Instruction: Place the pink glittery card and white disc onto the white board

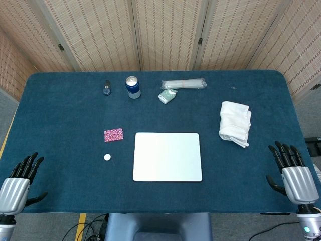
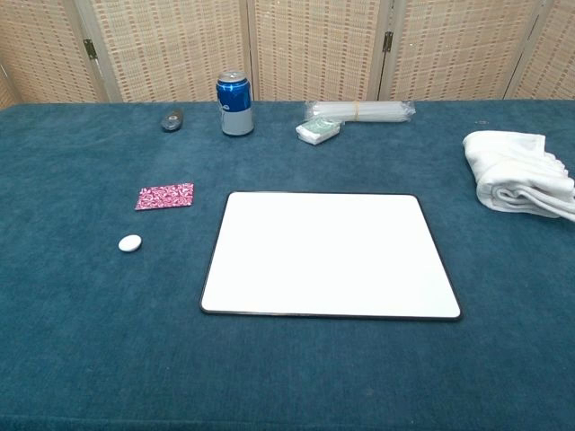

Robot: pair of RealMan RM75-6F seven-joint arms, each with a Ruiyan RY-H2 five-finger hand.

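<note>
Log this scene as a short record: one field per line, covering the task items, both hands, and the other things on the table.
card: pink glittery card flat on the table, left of the white board, apart from it
disc: white disc nearer than the card, off the board
board: bare
left hand: at near table edge, fingers apart, holding nothing
right hand: likewise
far side: blue can, folded towel

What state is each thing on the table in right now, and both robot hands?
pink glittery card: flat on cloth, left of board
white disc: on cloth, not on board
white board: flat, bare
blue can: upright
white towel: folded
left robot hand: open, empty
right robot hand: open, empty
</note>
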